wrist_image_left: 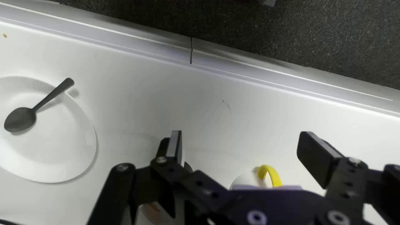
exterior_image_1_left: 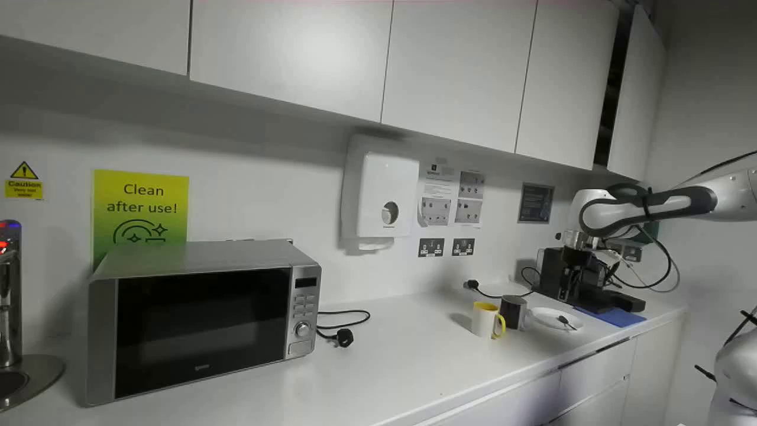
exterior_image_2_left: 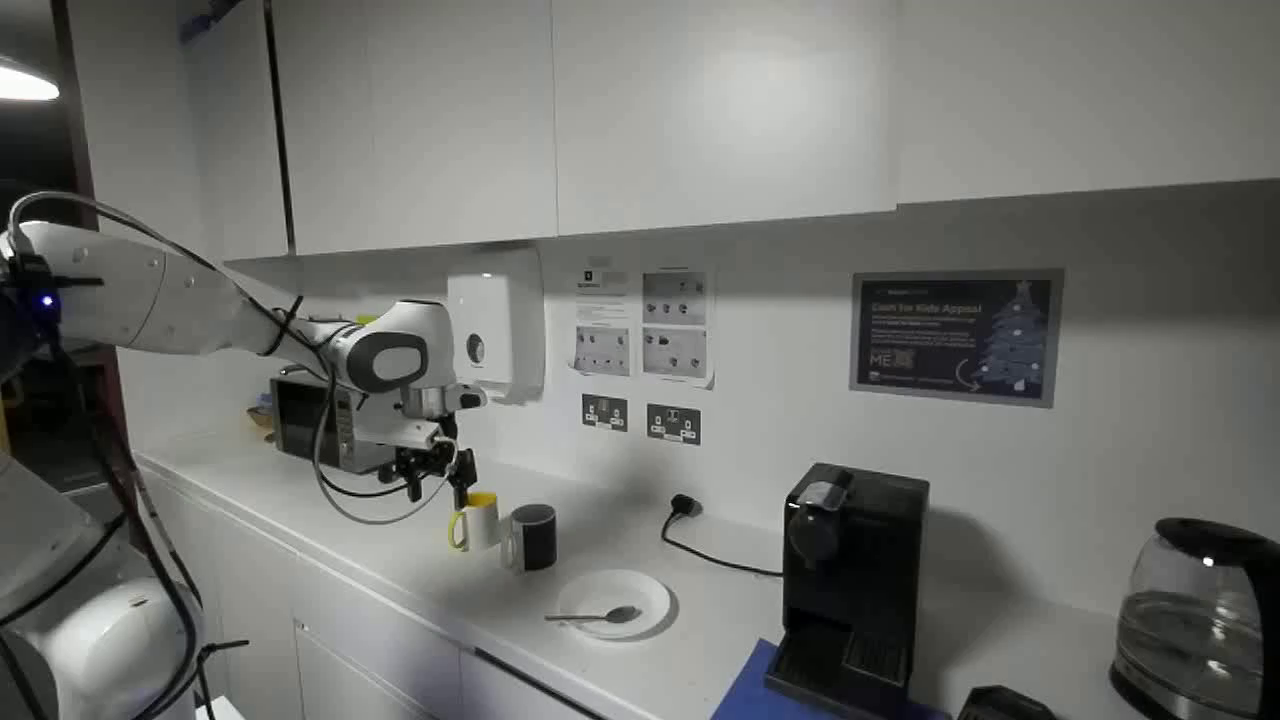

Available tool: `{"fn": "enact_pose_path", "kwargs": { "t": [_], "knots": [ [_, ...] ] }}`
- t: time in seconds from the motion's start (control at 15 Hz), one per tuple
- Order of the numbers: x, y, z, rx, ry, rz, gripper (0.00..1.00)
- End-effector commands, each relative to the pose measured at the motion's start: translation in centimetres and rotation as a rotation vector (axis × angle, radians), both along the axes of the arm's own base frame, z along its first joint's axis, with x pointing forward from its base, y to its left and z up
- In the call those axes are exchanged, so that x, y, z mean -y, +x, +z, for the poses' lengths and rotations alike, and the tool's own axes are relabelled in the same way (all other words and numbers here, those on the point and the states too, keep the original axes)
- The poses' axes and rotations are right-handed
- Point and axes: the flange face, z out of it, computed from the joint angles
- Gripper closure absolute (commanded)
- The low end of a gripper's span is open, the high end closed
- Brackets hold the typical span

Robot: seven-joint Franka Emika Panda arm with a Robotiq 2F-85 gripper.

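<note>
White counter (exterior_image_1_left: 408, 355) bears one plate (wrist_image_left: 62, 140), one spoon (wrist_image_left: 22, 118), two mugs (exterior_image_2_left: 484, 526) near one hand (wrist_image_left: 240, 142), jaws apart.

Dim, grey light: in an exterior view, a rounded white lamp (exterior_image_2_left: 28, 82) glows at ten o'clock, glare blooming on a flat white cabinet door (exterior_image_2_left: 725, 110) at one; the wrist view's black two-fingered gripper (wrist_image_left: 240, 142) looks soft-edged at five.

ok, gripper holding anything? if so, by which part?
Nothing is held: the gripper is open, its fingers wide apart; the yellow-handled mug stands ungripped on the counter.
</note>
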Motion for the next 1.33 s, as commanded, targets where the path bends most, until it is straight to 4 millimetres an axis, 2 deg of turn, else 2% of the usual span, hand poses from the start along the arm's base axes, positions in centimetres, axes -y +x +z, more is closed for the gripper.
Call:
{"fn": "enact_pose_path", "kwargs": {
  "t": [0.0,0.47,0.67,1.0,1.27],
  "knots": [
    [0.0,0.0,0.0,-0.002,0.0,0.0,0.0],
    [-0.2,1.5,-0.7,0.023,-0.012,0.002,0.0],
    [-0.1,3.0,-1.4,0.043,-0.022,-0.003,0.0],
    [0.2,6.2,-3.9,0.058,-0.026,-0.005,0.0],
    [1.4,8.5,-4.7,0.045,-0.04,-0.024,0.0]
  ]
}}
